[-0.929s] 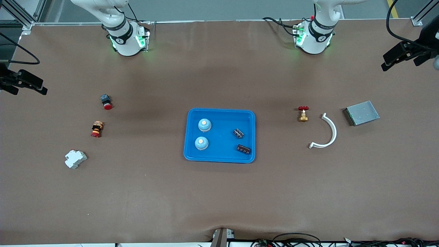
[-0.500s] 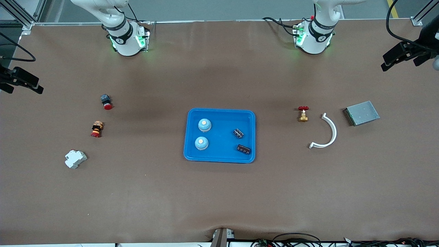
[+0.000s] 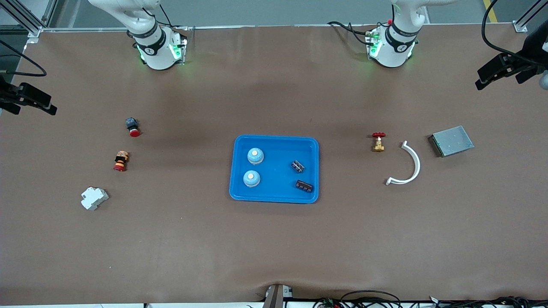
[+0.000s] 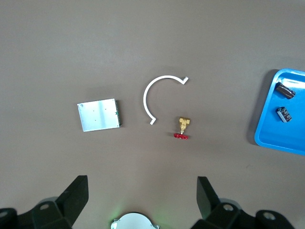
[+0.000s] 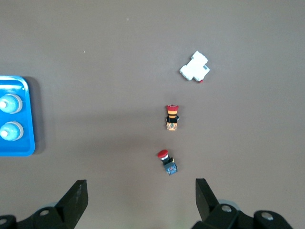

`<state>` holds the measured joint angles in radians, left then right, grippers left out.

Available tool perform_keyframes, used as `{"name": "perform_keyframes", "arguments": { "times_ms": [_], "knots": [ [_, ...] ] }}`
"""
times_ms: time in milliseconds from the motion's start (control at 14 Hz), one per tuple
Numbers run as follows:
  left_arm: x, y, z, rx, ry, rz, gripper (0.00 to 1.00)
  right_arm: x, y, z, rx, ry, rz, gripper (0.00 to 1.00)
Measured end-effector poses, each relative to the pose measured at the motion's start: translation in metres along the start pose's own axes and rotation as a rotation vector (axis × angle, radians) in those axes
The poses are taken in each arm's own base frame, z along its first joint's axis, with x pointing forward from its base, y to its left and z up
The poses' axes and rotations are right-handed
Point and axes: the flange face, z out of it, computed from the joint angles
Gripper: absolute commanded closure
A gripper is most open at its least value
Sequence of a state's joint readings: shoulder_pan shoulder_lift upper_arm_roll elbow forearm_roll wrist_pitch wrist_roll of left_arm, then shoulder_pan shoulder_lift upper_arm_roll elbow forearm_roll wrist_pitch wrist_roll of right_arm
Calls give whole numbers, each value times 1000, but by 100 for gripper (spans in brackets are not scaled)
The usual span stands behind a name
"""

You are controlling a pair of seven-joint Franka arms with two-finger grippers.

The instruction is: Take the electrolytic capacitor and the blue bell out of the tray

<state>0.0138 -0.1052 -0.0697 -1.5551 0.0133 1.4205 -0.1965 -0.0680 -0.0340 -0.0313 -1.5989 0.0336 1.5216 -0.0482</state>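
From the front, my two arms are drawn up high at their ends of the table. A blue tray (image 3: 275, 142) sits mid-table. In it stand two bells (image 3: 255, 156), one nearer the camera than the other, on the side toward my right arm, and two capacitors (image 3: 298, 166) on the side toward my left arm. My right gripper (image 3: 26, 99) hangs at the table's edge at my right arm's end, my left gripper (image 3: 501, 70) at the other end; both hold nothing.

Through my left wrist view, my left gripper (image 4: 143, 198) is spread wide and empty, high over a white curved strip (image 4: 157, 95), a brass valve with a red wheel (image 4: 183, 128) and a grey metal plate (image 4: 99, 114). The tray's edge with both capacitors shows at the side.

Through my right wrist view, my right gripper (image 5: 141, 198) is likewise wide and empty, above a red-capped button (image 5: 167, 161), a striped button (image 5: 172, 117) and a white block (image 5: 195, 67). The tray's corner with both bells shows there.
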Motion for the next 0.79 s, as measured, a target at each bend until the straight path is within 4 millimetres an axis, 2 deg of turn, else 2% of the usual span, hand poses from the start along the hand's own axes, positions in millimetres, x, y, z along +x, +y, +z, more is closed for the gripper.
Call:
{"name": "perform_keyframes", "arguments": {
  "times_ms": [286,786],
  "knots": [
    [4,2,8,3,-17,1,0,1,2,3,-14,-11,1,0],
    [21,7,52,18,-102,-11,0,1,3,3,-38,-11,-6,0]
  ]
}}
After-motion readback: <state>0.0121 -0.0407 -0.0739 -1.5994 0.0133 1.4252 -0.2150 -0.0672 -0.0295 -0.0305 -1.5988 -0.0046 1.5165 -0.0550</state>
